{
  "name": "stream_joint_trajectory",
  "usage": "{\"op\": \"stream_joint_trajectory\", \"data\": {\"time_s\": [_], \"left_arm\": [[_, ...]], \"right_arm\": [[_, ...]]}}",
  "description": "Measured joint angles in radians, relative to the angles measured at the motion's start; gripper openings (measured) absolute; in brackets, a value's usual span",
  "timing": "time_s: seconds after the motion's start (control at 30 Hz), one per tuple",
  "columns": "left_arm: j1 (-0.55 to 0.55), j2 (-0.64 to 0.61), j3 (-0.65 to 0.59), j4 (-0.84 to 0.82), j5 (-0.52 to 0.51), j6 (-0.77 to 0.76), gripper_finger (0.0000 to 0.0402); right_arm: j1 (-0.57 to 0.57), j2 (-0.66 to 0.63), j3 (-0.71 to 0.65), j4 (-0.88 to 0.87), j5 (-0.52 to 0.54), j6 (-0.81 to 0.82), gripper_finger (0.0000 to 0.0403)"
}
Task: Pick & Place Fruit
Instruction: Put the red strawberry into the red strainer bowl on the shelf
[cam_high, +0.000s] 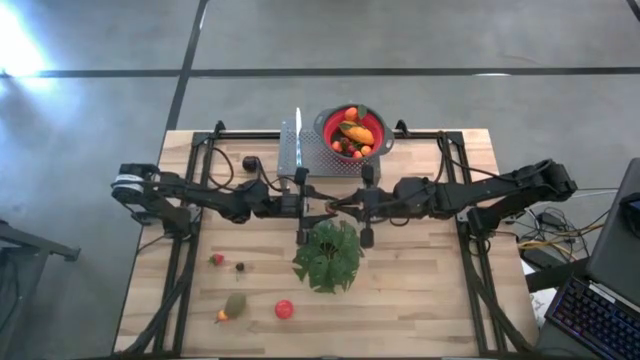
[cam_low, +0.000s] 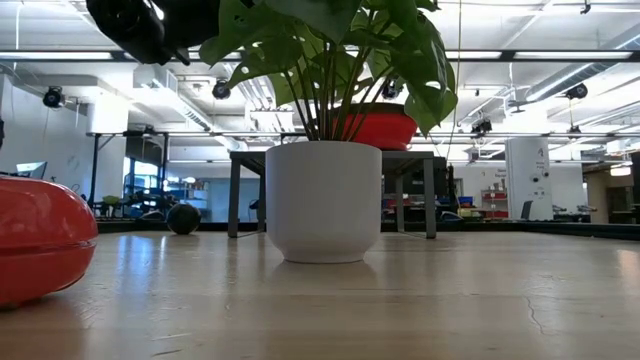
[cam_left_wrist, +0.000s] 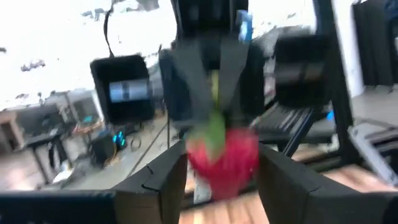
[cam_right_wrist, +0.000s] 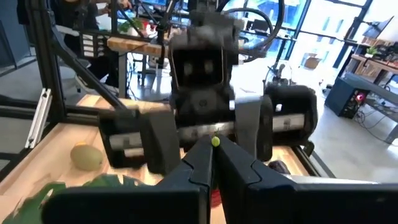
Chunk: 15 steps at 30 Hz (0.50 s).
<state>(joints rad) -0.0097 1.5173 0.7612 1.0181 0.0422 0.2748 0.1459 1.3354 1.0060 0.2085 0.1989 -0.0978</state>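
A small red fruit (cam_left_wrist: 224, 158) with a green stem hangs in the air between my two grippers, above the potted plant (cam_high: 328, 255) at mid-table. My left gripper (cam_high: 312, 205) comes level from the table's left and is opening around the fruit's red body. My right gripper (cam_high: 336, 203) faces it from the right, shut on the stem. The red colander bowl (cam_high: 352, 130) at the far edge holds several orange, yellow and dark fruits. More fruits lie on the table near left: a red one (cam_high: 285, 309), an olive-green one (cam_high: 235, 303), a small red one (cam_high: 216, 259) and a dark one (cam_high: 240, 266). My left gripper has the fruit's red body (cam_left_wrist: 194, 163) between its two fingers, one on each side, coming level from the table's left. The fruit is lifted clear, its stem toward the other gripper. My right gripper pinches the green stem's tip (cam_right_wrist: 215, 142) between its two fingertips, level from the table's right. The red body (cam_right_wrist: 215, 198) shows below the fingers.
The bowl stands on a perforated metal plate (cam_high: 310, 150); a dark fruit (cam_high: 248, 162) lies to its left. The plant's white pot (cam_low: 322, 200) and leaves stand right under the grippers. Bare wood lies near right (cam_high: 430, 290).
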Motion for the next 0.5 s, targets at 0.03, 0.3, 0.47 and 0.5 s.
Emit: {"op": "stream_joint_trajectory", "data": {"time_s": [0.03,0.3,0.47,0.5], "left_arm": [[0.000,0.000,0.000,-0.018,-0.009,0.000,0.0188],[0.001,-0.067,0.008,-0.248,-0.189,0.039,0.0279],[-0.001,-0.170,0.004,-0.432,-0.233,-0.017,0.0292],[-0.001,-0.189,0.003,-0.466,-0.232,-0.034,0.0291]], "right_arm": [[0.000,0.000,0.007,0.001,0.000,0.000,0.0009],[-0.060,-0.004,0.155,-0.257,0.011,0.016,0.0008],[-0.206,-0.005,0.275,-0.480,0.013,0.066,0.0008],[-0.244,-0.005,0.295,-0.522,0.014,0.081,0.0008]]}}
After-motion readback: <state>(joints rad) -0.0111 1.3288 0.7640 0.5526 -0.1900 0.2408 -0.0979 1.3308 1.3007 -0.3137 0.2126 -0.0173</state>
